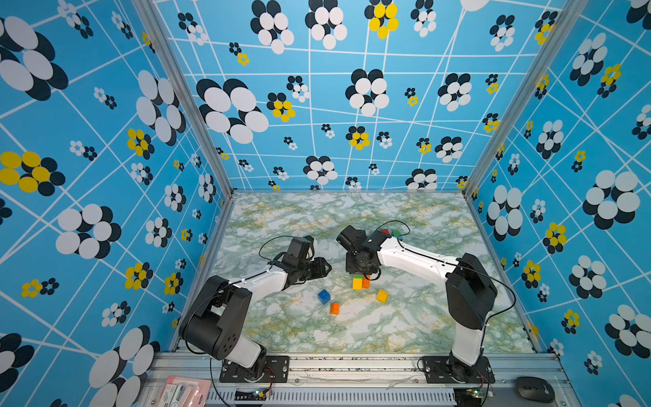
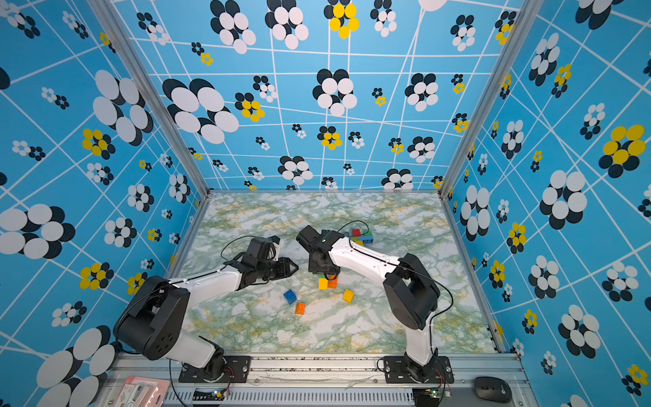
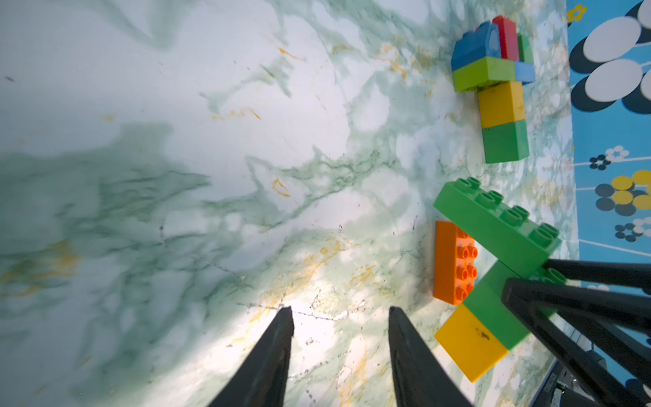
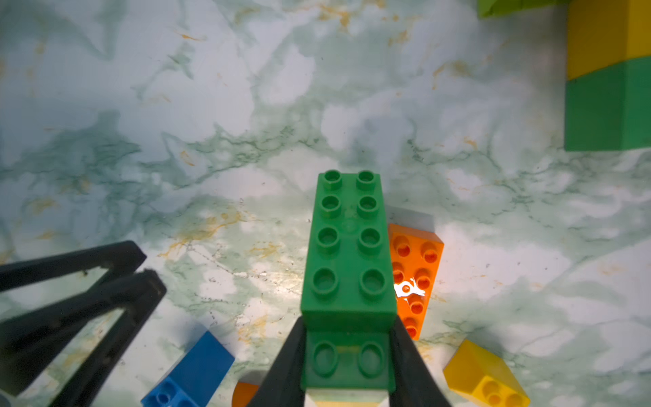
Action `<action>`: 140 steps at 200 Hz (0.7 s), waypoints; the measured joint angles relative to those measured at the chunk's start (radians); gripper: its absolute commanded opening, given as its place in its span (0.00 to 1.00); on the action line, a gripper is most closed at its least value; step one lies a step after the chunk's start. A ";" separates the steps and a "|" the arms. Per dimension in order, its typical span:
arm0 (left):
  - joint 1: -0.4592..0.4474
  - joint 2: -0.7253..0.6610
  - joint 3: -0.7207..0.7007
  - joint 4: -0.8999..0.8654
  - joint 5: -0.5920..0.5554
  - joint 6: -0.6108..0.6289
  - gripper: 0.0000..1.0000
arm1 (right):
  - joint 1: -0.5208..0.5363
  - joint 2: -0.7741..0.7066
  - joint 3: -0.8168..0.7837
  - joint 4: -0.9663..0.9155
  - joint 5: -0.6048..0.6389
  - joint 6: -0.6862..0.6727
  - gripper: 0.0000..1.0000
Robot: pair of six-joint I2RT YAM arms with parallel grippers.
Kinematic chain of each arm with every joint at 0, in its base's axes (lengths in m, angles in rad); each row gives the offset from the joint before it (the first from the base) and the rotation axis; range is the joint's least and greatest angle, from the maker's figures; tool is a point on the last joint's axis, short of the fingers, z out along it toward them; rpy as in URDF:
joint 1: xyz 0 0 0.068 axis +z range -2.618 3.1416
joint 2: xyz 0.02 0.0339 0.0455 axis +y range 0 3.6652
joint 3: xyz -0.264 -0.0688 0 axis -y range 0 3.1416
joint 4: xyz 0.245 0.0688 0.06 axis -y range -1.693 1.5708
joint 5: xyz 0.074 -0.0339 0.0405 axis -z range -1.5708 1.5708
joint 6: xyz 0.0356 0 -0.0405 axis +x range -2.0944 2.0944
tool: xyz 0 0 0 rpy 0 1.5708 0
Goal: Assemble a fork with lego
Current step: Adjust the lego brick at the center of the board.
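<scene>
Left wrist view shows the left end effector [image 3: 340, 313] over bare worktop [image 3: 176, 176], jaws partly apart and nothing between them. In a top view, a loose blue brick [image 1: 323, 296] and a small orange brick [image 1: 334, 308] lie just ahead of it.

Further right, the right end effector [image 4: 348, 324] is clamped on a green square brick [image 4: 348, 356]. That brick carries a green oblong brick [image 4: 348, 246] on top and a yellow brick [image 3: 468, 341] below. I can't tell whether this stack rests on the worktop. An orange oblong brick [image 4: 415, 267] lies close against its side.

To my eye this is the pick-up of a fork section. The lift should go straight up, so the overhanging oblong doesn't drag the orange piece along. The grip should stay square on the flat sides, and the free arm could brace the joint.

Right again sits a loose yellow brick [image 1: 382, 295]. Beyond the right arm is the built cluster [image 2: 361, 236] of red, blue, lime, yellow and green, probably where the section goes.
</scene>
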 measured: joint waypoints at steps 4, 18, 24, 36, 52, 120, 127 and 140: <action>0.010 -0.006 0.000 0.000 0.003 0.000 0.48 | 0.002 -0.021 -0.020 0.023 0.002 -0.019 0.06; 0.041 -0.019 0.002 -0.002 0.010 0.000 0.48 | 0.013 -0.107 -0.099 0.123 0.016 -0.097 0.07; 0.055 -0.019 0.005 -0.006 0.014 0.000 0.48 | 0.017 -0.141 -0.132 0.171 0.024 -0.130 0.09; 0.078 -0.016 0.017 -0.021 0.019 0.000 0.48 | 0.024 -0.201 -0.201 0.277 0.032 -0.197 0.12; 0.106 -0.008 0.042 -0.040 0.032 0.001 0.49 | 0.026 -0.257 -0.298 0.440 0.034 -0.290 0.16; 0.179 0.123 0.217 -0.124 0.087 0.019 0.48 | 0.026 -0.210 -0.632 1.033 0.048 -0.560 0.04; 0.181 0.138 0.234 -0.138 0.091 0.020 0.48 | 0.026 -0.209 -0.647 1.078 0.048 -0.569 0.04; 0.182 0.175 0.269 -0.158 0.097 0.026 0.48 | 0.026 -0.209 -0.667 1.161 0.042 -0.586 0.04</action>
